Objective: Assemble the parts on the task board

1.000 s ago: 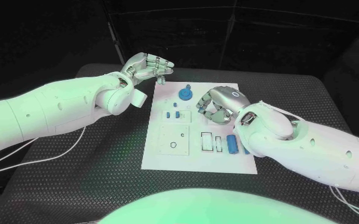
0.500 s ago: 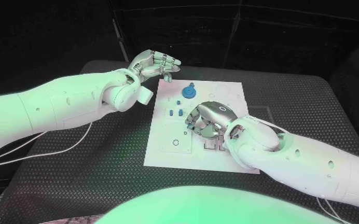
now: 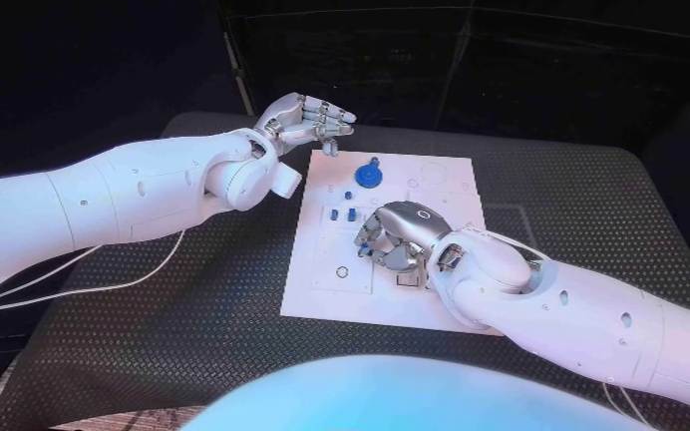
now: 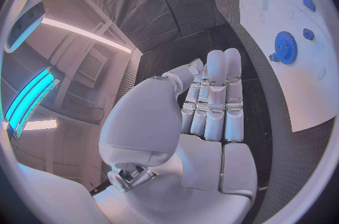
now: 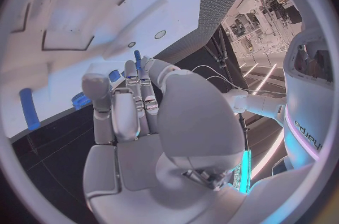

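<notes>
The black, ribbed-mat counter (image 3: 187,321) carries the flat white rectangular task board (image 3: 324,296) at its middle, the board's long sides running from the near edge toward the far edge. Over the board's near half, the right silver many-fingered hand (image 3: 399,236) hangs palm down, its fingers (image 3: 377,248) curled in toward the board surface; from the right wrist view the fingers lie bent close together over the palm, and whether they pinch one of the small pieces cannot be told. In that same view a short blue cylindrical rod (image 5: 28,109) lies flat on the white board near its edge, and a smaller blue piece (image 5: 81,100) lies just beside the fingertips. Beyond the right hand, toward the board's left side, two small blue upright pegs (image 3: 339,215) stand close together in the board. Farther on, near the board's far edge, a round blue toothed gear (image 3: 368,175) sits on the board with a small blue knob (image 3: 374,162) just beyond it; the left wrist view shows the gear's teeth and the knob beside it. Past the board's far left corner, the left silver many-fingered hand (image 3: 302,124) is raised above the counter, its fingers (image 4: 215,99) held out together and slightly curled with nothing in them.
</notes>
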`<state>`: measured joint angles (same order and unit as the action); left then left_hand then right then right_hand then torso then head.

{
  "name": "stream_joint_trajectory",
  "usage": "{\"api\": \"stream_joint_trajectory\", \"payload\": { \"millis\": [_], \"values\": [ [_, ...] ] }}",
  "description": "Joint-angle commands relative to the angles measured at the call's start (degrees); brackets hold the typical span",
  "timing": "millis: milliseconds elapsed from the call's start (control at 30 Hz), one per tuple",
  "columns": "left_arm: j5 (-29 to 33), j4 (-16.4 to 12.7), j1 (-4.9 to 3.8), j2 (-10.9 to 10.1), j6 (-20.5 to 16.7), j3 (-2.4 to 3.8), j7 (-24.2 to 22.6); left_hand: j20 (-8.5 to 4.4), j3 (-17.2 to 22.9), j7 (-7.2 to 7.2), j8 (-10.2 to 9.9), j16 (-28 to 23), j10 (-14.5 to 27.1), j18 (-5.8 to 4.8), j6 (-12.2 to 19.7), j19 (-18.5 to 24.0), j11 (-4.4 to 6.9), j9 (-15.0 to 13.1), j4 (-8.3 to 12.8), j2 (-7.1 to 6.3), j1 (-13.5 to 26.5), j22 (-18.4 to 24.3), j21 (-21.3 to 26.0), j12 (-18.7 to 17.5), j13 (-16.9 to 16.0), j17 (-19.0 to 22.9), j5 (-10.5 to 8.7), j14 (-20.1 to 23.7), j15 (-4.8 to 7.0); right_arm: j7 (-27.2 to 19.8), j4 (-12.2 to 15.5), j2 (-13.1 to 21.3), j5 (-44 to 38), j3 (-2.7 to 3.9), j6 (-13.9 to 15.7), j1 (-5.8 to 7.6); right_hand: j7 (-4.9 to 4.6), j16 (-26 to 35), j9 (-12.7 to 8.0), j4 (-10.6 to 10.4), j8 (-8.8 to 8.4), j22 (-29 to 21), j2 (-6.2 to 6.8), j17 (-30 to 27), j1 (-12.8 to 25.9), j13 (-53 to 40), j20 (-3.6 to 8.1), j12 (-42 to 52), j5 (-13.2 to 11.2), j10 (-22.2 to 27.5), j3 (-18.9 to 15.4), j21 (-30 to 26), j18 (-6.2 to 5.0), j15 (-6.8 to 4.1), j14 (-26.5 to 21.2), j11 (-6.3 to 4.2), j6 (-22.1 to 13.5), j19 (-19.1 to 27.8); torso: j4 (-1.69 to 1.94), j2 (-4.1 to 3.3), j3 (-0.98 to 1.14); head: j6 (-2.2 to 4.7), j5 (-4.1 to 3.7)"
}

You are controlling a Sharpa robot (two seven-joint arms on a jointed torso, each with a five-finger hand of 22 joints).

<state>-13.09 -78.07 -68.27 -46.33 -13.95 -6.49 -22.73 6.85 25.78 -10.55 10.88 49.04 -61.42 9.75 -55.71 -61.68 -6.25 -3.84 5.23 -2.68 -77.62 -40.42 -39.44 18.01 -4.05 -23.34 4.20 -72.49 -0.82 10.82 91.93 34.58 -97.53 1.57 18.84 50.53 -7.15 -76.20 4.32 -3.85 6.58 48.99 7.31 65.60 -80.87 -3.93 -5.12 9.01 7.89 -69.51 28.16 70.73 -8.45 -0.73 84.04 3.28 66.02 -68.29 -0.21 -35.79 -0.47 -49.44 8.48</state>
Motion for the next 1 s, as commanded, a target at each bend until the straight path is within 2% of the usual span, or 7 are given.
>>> {"api": "stream_joint_trajectory", "payload": {
  "millis": [33,500,833,1000],
  "values": [
    [0.6,-0.1,-0.12,0.0,0.5,0.05,-0.8,-0.04,-0.2,-0.23,-0.2,-0.2,0.4,0.76,-0.2,0.4,0.03,0.1,-0.3,0.10,0.5,0.1,0.2,0.2,0.0,0.1,-0.10,-0.1,-0.20,-0.1,-0.1,-0.2,-1.1,0.00,-1.3,-0.03,-0.16,-0.1,0.1,0.3,0.36,0.0,-0.50,-0.1,0.1,0.0,-0.05,-0.2,0.3,-0.3,0.1,0.0,0.69,-0.31,2.0,0.25,0.4,-0.1,-0.03,0.06,-0.04,-0.19,0.17],
    [0.6,0.0,-0.12,0.2,0.9,0.05,-0.3,0.03,-0.4,-0.29,-0.3,-0.4,0.6,0.76,0.0,0.4,-0.04,0.1,-0.5,0.17,0.9,0.2,0.5,0.2,0.1,0.1,-0.09,-0.1,-0.26,0.5,-0.5,-0.5,-1.5,-0.02,-2.7,-0.14,-0.26,-0.1,0.1,0.5,0.28,-0.3,-0.54,-0.1,0.2,0.1,-0.05,-0.3,0.6,-0.3,0.0,-0.1,0.66,-0.26,2.0,0.32,0.2,0.0,0.07,0.07,-0.01,-0.45,0.46],
    [0.6,-0.1,-0.12,0.3,1.1,0.05,-0.1,0.04,-0.4,-0.29,-0.3,-0.5,0.7,0.76,0.0,0.3,-0.04,0.1,-0.6,0.20,1.0,0.3,0.5,0.2,0.1,0.2,-0.08,-0.1,-0.28,1.6,-0.9,-0.8,-2.2,-0.02,-2.1,-0.16,-0.28,-0.1,0.1,0.5,0.26,-0.3,-0.58,-0.1,0.2,0.1,-0.06,-0.4,0.6,-0.2,0.0,-0.1,0.67,-0.25,2.0,0.34,0.2,0.0,-0.08,0.06,-0.02,-0.54,0.71],
    [0.6,-0.1,-0.12,0.3,1.1,0.05,-0.1,0.04,-0.4,-0.29,-0.3,-0.5,0.7,0.76,0.0,0.3,-0.04,0.1,-0.6,0.20,1.0,0.3,0.5,0.2,0.1,0.2,-0.08,-0.1,-0.28,2.1,-1.1,-0.9,-2.5,-0.02,-2.2,-0.16,-0.28,-0.1,0.1,0.5,0.26,-0.3,-0.58,-0.1,0.2,0.1,-0.06,-0.4,0.6,-0.2,0.0,-0.1,0.67,-0.25,2.0,0.34,0.2,0.0,-0.04,0.09,-0.01,-0.56,0.66]
  ]
}}
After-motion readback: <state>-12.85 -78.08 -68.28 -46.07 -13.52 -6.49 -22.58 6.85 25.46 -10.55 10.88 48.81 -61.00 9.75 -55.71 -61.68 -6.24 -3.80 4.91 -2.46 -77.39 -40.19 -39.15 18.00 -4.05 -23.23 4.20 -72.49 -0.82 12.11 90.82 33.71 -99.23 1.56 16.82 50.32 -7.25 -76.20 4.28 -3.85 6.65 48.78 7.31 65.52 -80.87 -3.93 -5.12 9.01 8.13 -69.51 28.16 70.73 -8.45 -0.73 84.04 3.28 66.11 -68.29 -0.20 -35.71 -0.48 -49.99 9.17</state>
